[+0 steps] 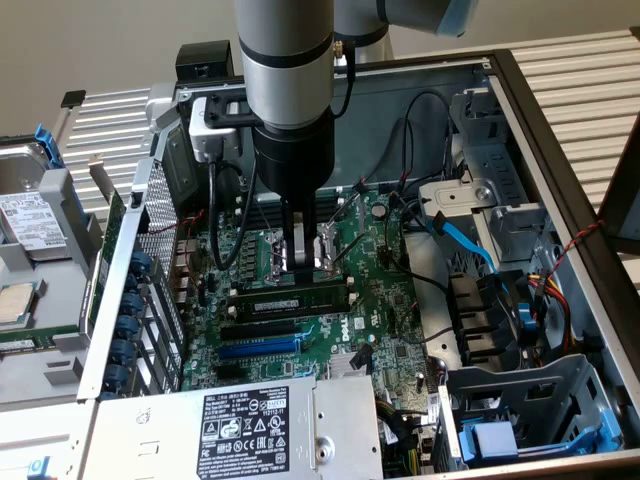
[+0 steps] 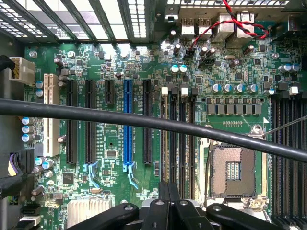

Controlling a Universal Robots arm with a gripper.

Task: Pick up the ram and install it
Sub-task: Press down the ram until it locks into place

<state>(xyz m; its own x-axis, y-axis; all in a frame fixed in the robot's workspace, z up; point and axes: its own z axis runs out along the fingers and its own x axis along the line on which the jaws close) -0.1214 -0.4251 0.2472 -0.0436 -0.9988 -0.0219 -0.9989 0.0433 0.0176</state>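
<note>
Near the blue slot strip [image 1: 258, 349], toward the middle of the motherboard [image 1: 392, 292], the ram [image 1: 295, 298] stands on edge along a black memory slot. The gripper [image 1: 303, 262] hangs over its middle with the fingers drawn together. I cannot tell whether they pinch the stick's top edge. The step probably goes best with a centred pinch, the stick upright and clear of the black cable [image 2: 144, 122].

In the exterior view an open case [image 1: 556, 150] holds a motherboard [image 1: 385, 300] at centre, a blue slot [image 1: 258, 349] lower left of centre and a power supply [image 1: 150, 432] along the bottom edge. A blue cable [image 1: 466, 240] runs right of centre, a drive cage [image 1: 530, 395] sits lower right, and a hard drive [image 1: 30, 215] lies far left. In the wrist view a black cable [image 2: 144, 122] crosses in front of the board beside the CPU socket [image 2: 233, 171].
</note>
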